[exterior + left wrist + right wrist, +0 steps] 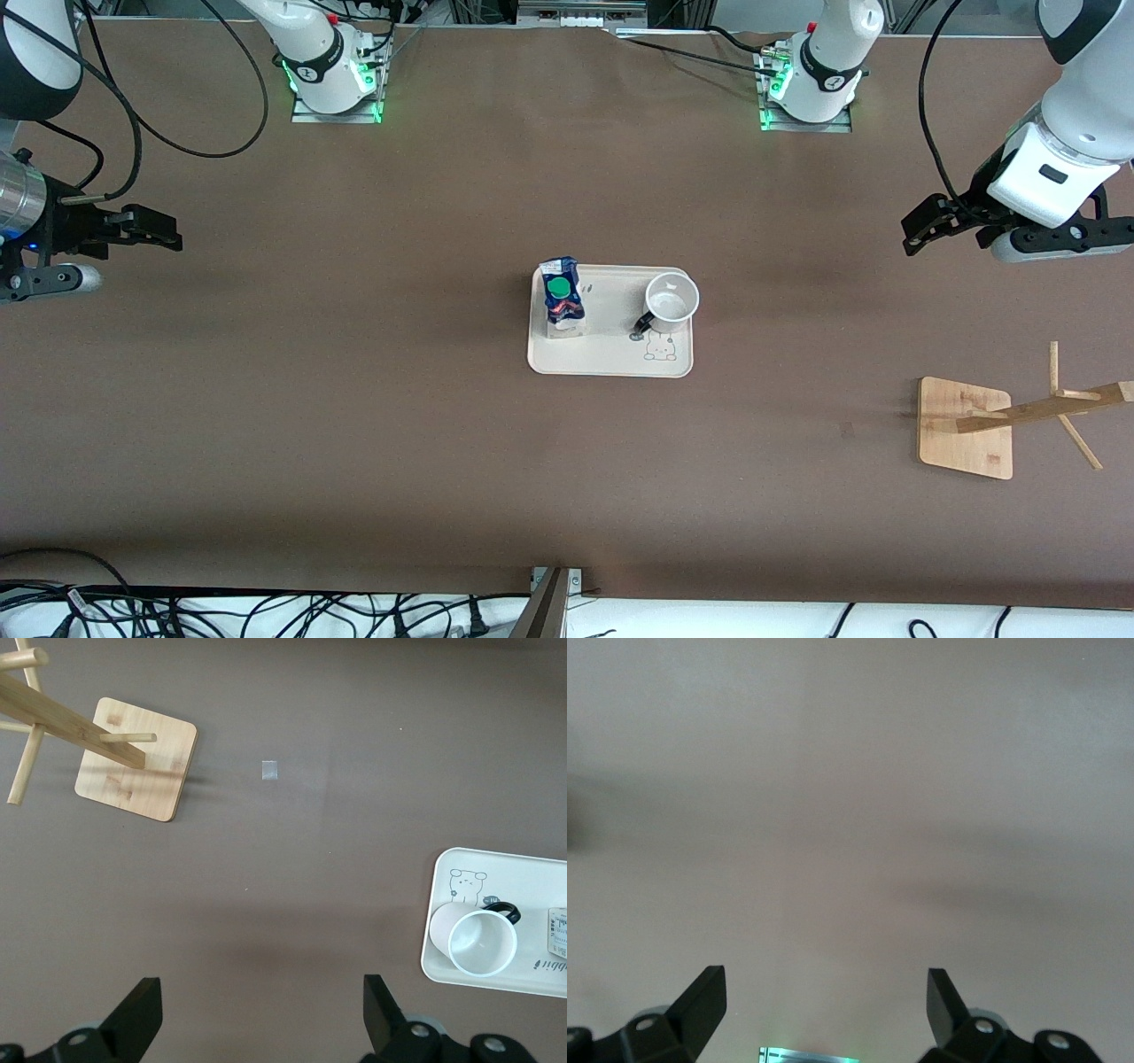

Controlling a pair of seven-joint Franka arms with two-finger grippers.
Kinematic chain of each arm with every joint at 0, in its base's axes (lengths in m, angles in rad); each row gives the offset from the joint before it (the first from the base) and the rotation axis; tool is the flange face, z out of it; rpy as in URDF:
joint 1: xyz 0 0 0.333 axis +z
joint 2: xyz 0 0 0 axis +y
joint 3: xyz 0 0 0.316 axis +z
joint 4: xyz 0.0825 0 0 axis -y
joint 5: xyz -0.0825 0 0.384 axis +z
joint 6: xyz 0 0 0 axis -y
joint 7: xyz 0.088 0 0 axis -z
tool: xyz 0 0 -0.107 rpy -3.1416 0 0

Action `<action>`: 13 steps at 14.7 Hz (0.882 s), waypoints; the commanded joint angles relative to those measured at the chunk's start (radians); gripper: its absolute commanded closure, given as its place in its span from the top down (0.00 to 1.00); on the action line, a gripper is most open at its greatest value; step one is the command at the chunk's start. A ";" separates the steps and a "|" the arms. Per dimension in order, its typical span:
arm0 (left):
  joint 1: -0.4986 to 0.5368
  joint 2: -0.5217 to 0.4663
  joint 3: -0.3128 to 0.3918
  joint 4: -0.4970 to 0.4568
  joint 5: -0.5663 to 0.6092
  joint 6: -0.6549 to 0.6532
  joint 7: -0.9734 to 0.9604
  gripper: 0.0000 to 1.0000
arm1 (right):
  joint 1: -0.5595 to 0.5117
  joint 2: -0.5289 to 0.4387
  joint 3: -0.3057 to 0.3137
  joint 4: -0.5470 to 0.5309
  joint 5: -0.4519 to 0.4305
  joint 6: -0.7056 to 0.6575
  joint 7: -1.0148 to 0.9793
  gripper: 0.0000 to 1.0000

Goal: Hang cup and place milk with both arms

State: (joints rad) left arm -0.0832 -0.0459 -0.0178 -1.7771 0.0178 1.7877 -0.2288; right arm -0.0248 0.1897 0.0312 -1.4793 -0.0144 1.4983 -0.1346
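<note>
The white cup with a black handle stands upright on a cream tray at the table's middle. The blue milk carton with a green cap stands on the same tray, toward the right arm's end. My left gripper is open and empty, up over bare table at the left arm's end. Its wrist view shows the cup on the tray and a sliver of the carton. My right gripper is open and empty over bare table at the right arm's end; its wrist view shows table and a bright, green-edged strip at the bottom edge.
A wooden cup rack with pegs stands on a square base toward the left arm's end, nearer the front camera than the tray; it also shows in the left wrist view. A small tape mark lies on the brown table.
</note>
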 commanded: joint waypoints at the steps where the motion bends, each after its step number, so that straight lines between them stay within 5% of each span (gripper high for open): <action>1: 0.000 0.006 -0.004 0.024 0.014 -0.024 0.000 1.00 | 0.017 0.028 0.007 -0.006 0.060 0.029 -0.013 1.00; 13: 0.000 0.006 -0.004 0.025 0.014 -0.024 0.002 1.00 | 0.253 0.151 0.007 -0.010 0.158 0.243 0.386 1.00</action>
State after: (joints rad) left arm -0.0831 -0.0459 -0.0178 -1.7761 0.0178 1.7871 -0.2287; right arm 0.1798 0.3454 0.0435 -1.4826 0.1170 1.7123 0.1575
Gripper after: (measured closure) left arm 0.000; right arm 0.000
